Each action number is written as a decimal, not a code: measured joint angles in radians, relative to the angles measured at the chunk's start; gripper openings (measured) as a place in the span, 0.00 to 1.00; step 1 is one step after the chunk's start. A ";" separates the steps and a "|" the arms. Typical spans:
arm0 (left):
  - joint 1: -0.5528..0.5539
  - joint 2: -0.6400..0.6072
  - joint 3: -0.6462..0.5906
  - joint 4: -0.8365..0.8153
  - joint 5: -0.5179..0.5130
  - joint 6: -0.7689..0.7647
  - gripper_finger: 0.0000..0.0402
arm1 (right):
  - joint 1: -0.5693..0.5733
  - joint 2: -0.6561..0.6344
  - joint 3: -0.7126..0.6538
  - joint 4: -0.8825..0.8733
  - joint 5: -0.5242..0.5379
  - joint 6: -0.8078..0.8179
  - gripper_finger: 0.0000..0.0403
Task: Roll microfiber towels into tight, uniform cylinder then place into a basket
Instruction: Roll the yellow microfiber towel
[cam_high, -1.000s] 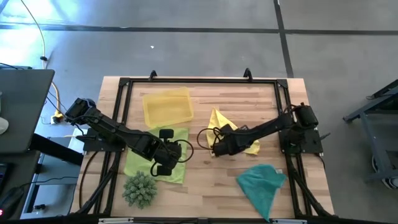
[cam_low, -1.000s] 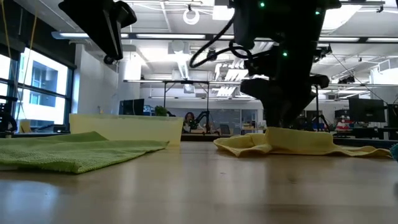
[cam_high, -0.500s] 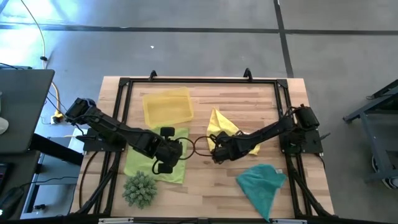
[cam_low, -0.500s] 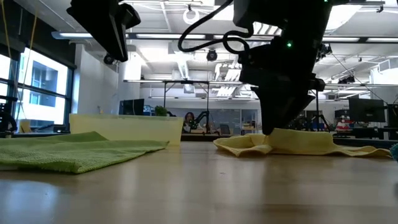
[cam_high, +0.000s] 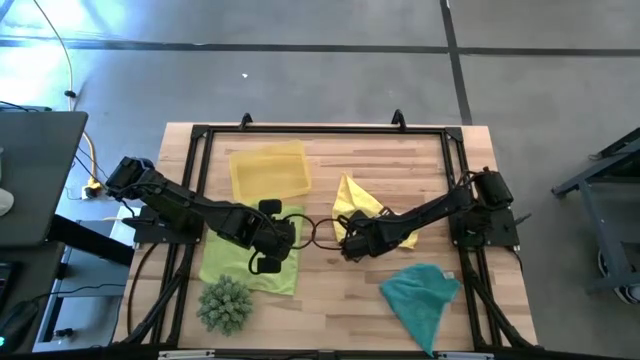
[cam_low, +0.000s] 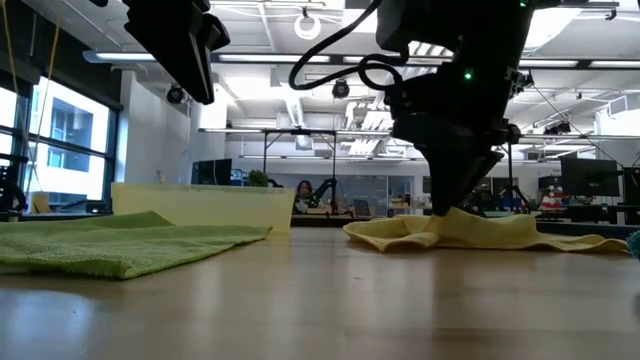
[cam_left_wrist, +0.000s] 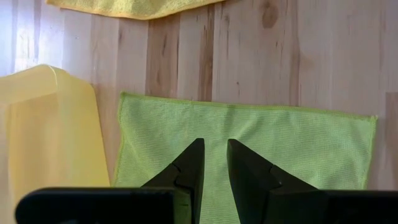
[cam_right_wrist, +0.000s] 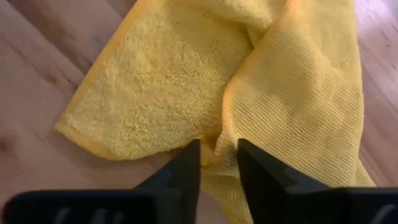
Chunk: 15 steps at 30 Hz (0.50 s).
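Note:
The yellow towel (cam_high: 357, 200) lies crumpled at the table's middle, with my right gripper (cam_right_wrist: 217, 152) down on its near left part and closing on it. The lime green towel (cam_high: 228, 265) lies flat at the near left. My left gripper (cam_left_wrist: 214, 152) hangs well above it, its fingers a narrow gap apart with nothing between them. The teal towel (cam_high: 425, 295) lies bunched at the near right. The yellow basket (cam_high: 268, 170) stands at the far left. My right gripper is closing on a raised fold of the yellow towel (cam_right_wrist: 214, 142) between its two fingers, where one layer overlaps another near the towel's edge. The fingers come steeply from above (cam_low: 455, 205). The towel lies slack on the table around the fingers.
A spiky green plant-like ball (cam_high: 225, 305) sits at the near left corner, beside the green towel. A black frame (cam_high: 320, 130) runs around the tabletop. Bare wood shows between the green and yellow towels and along the near edge.
My right gripper has rolled a little at the wrist and partly closed around the yellow towel's fold, staying low on the towel. The towel itself lies much as before.

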<state>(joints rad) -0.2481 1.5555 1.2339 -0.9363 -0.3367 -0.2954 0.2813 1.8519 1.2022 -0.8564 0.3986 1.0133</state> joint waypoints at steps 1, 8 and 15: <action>0.000 0.000 0.000 0.000 0.000 0.000 0.15 | 0.000 0.000 0.000 -0.001 -0.003 -0.006 0.18; -0.001 0.000 0.000 0.000 0.000 0.000 0.15 | 0.001 0.000 0.000 -0.040 -0.028 -0.065 0.01; -0.001 0.000 0.000 0.013 -0.016 0.003 0.15 | 0.006 -0.045 0.001 -0.093 -0.040 -0.120 0.01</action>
<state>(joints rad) -0.2489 1.5555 1.2339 -0.9231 -0.3528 -0.2923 0.2869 1.8073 1.2034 -0.9491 0.3581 0.8932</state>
